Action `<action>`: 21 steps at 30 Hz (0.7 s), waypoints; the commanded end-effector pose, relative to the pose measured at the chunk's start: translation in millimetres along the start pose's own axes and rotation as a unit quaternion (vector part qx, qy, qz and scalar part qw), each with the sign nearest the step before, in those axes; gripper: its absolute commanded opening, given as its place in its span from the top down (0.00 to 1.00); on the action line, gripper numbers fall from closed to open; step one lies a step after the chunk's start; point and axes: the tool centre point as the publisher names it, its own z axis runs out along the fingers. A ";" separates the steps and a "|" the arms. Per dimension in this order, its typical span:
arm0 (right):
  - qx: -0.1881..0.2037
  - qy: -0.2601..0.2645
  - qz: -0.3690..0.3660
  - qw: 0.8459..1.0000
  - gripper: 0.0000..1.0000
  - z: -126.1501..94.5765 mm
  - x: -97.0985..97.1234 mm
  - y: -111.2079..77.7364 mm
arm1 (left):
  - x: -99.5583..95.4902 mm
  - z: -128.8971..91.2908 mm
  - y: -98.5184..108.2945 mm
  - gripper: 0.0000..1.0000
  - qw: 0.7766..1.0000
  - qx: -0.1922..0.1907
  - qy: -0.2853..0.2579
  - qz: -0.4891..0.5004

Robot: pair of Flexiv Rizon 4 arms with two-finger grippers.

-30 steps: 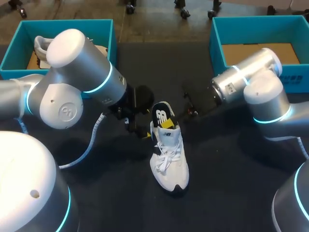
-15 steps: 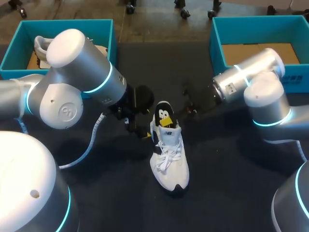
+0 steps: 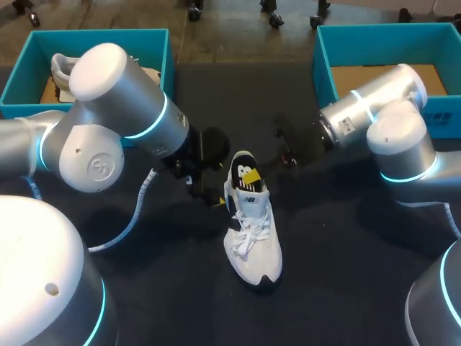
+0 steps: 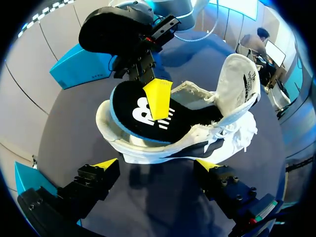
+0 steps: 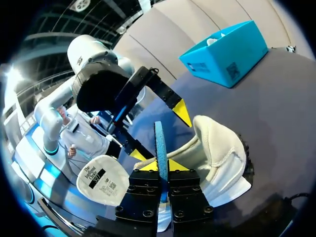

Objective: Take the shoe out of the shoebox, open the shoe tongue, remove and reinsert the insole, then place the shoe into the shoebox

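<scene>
The white shoe (image 3: 252,234) stands on the black table (image 3: 346,281), out of both boxes and between them, its toe toward the near edge and its heel toward the far side. The black insole (image 4: 140,116), with a blue rim, is partly lifted out of the shoe: its heel end rises above the collar while its front end remains inside. The right gripper (image 5: 162,168) is clamped on the heel end of the insole, one yellow-tipped finger on the printed top face and the other on the underside, so the insole's blue rim runs straight up between the tips in the right wrist view. The left gripper (image 4: 158,165) sits low just beside the shoe's heel, fingers spread wide and grasping nothing; the shoe lies just ahead of its two tips. The tongue (image 4: 239,81) stands raised, upright behind the loose laces (image 3: 245,241). The left shoebox (image 3: 29,72), at the far left of the table, holds a second shoe (image 3: 61,68). The right shoebox (image 3: 324,61), at the far right, shows a brown cardboard floor.
</scene>
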 end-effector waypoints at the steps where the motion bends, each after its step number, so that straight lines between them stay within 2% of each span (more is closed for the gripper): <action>1: 0.008 0.004 0.008 1.000 1.00 2.6 0.2 -3.6 | 0.3 0.6 -0.5 0.00 1.000 -0.002 -0.001 0.000; 9: 0.019 0.011 0.040 0.999 0.99 8.7 7.9 -23.4 | 0.3 0.6 -0.5 0.00 1.000 -0.002 -0.001 0.000; 13: 0.017 0.002 0.035 0.999 0.81 3.9 9.8 -19.2 | 0.3 0.6 -0.5 0.00 1.000 -0.002 -0.001 0.000; 14: 0.017 0.000 0.032 0.999 0.73 2.8 10.1 -17.4 | 0.3 0.6 -0.5 0.00 1.000 -0.002 -0.001 0.000; 21: 0.031 -0.012 0.023 0.999 0.67 -2.6 10.9 -9.0 | 0.3 0.6 -0.5 0.00 1.000 -0.002 -0.001 0.000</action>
